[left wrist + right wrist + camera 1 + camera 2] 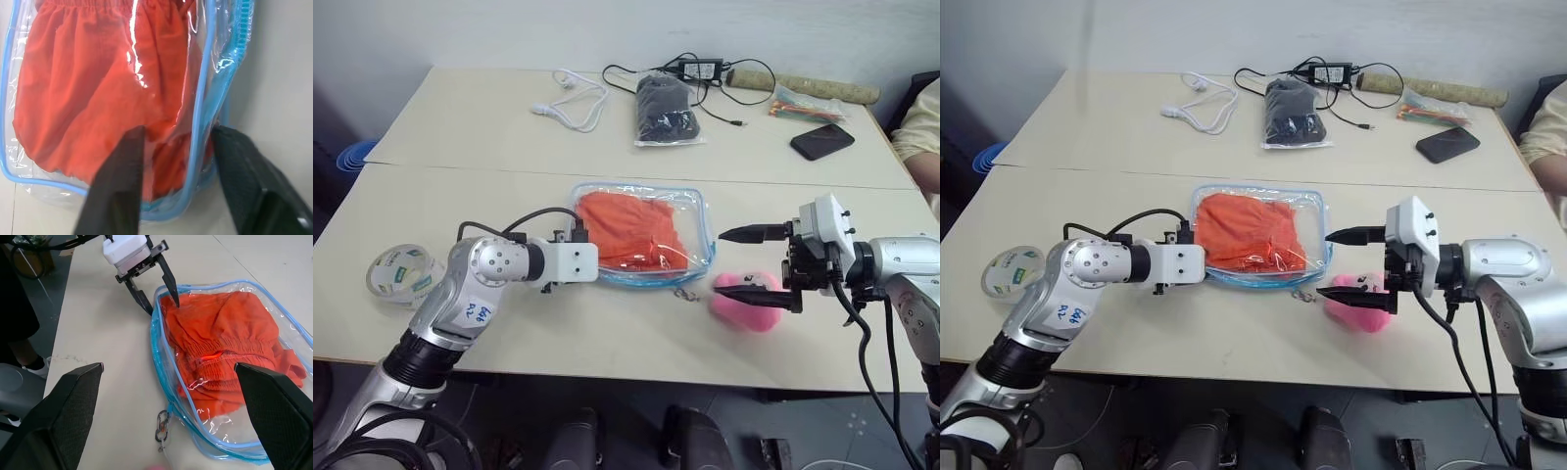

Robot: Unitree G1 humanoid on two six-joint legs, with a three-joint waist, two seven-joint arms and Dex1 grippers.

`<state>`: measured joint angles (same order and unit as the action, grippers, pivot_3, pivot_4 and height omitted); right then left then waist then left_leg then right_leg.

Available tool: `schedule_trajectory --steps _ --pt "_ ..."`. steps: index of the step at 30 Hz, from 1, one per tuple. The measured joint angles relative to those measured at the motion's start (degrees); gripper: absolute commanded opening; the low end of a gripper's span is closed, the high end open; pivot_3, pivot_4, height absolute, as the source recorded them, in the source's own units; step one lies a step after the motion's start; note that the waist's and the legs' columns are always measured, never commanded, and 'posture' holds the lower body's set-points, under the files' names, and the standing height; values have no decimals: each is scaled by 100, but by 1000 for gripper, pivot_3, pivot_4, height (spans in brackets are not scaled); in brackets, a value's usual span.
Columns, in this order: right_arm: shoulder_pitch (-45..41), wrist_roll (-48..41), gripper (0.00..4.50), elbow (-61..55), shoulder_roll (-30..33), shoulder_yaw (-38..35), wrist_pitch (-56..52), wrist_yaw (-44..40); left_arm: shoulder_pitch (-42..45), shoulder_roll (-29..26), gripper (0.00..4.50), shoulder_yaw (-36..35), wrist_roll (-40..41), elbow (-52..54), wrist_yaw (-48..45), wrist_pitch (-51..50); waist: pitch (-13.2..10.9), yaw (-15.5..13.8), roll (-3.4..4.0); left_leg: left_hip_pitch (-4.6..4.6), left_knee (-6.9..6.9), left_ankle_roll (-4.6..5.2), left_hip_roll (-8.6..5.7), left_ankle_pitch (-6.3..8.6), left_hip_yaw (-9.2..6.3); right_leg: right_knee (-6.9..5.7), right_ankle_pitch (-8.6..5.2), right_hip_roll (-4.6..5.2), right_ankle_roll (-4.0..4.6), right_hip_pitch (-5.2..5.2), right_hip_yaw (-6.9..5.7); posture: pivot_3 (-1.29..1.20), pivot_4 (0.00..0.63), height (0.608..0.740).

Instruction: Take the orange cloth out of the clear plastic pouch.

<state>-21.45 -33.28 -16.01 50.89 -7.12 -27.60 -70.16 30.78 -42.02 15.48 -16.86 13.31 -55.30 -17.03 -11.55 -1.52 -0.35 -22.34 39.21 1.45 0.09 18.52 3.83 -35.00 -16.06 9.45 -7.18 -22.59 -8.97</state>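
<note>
The clear plastic pouch (703, 217) with light blue zipper trim lies flat on the table's near half. The orange cloth (631, 230) is folded inside it. My left gripper (161, 308) is at the pouch's left end, open. One finger is over the pouch and cloth, the other outside the blue trim (198, 122). My right gripper (750, 264) hovers open and empty just right of the pouch. Its lower finger is over the pink plush keychain (744, 305). The plush is joined to the pouch by a metal clip (161, 423).
A tape roll (401, 274) sits at the near left. On the far half lie a clear bag of dark cloth (668, 110), a white cable (573, 103), a charger (700, 70), coloured ties (808, 106) and a phone (822, 141). A person's arm (920, 137) shows at the right edge.
</note>
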Motion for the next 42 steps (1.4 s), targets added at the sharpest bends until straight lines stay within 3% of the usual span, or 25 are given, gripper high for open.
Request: schedule_trajectory --steps 5,8,14,19,26,29,36,42 --pt "374 17 4500 212 164 -183 4 -10 -493 -308 4465 -753 862 608 -406 -449 0 8 0 -1 -1 0 8 0 0 2 0 0 0 0 0 0 150 740" --pt "665 45 4500 394 284 -322 11 -28 -828 -516 4465 -1494 1747 1157 -755 -980 0 5 0 3 -1 0 10 0 -3 0 0 0 0 4 0 0 150 740" --pt "1117 363 4500 1300 263 -437 210 18 -1191 -1074 4465 -3180 3916 1813 -1357 -3167 0 -1 0 13 0 0 9 0 -5 1 0 0 0 13 2 0 150 740" --pt "1120 637 3207 1708 -59 -151 501 78 -625 -899 4500 -3473 5042 2044 -839 -4024 1 10 2 18 0 -2 8 -1 -6 -2 0 0 0 17 4 0 150 740" --pt "1298 480 803 1660 -95 -198 455 -19 -686 -986 4500 -3250 5142 2074 -268 -3930 2 13 3 18 -1 -2 8 -1 -5 1 0 -2 0 17 3 0 150 740" --pt "1351 385 23 1586 -95 -226 375 -50 -709 -1070 4500 -3238 5219 2074 -179 -3870 2 6 3 18 -1 -3 9 -1 -5 1 0 -1 0 17 4 0 150 740" --pt "1313 106 9 1171 -71 -409 325 -124 -813 -1248 4500 -3020 5250 2050 -128 -3589 1 7 4 17 -1 -3 8 -1 -4 2 0 -1 0 15 5 0 150 740" --pt "622 -19 9 226 64 -106 312 -332 -726 -1268 4500 -2907 5290 1993 -7 -3488 1 12 4 17 -4 -7 11 1 -5 3 0 -4 1 13 4 0 150 740"
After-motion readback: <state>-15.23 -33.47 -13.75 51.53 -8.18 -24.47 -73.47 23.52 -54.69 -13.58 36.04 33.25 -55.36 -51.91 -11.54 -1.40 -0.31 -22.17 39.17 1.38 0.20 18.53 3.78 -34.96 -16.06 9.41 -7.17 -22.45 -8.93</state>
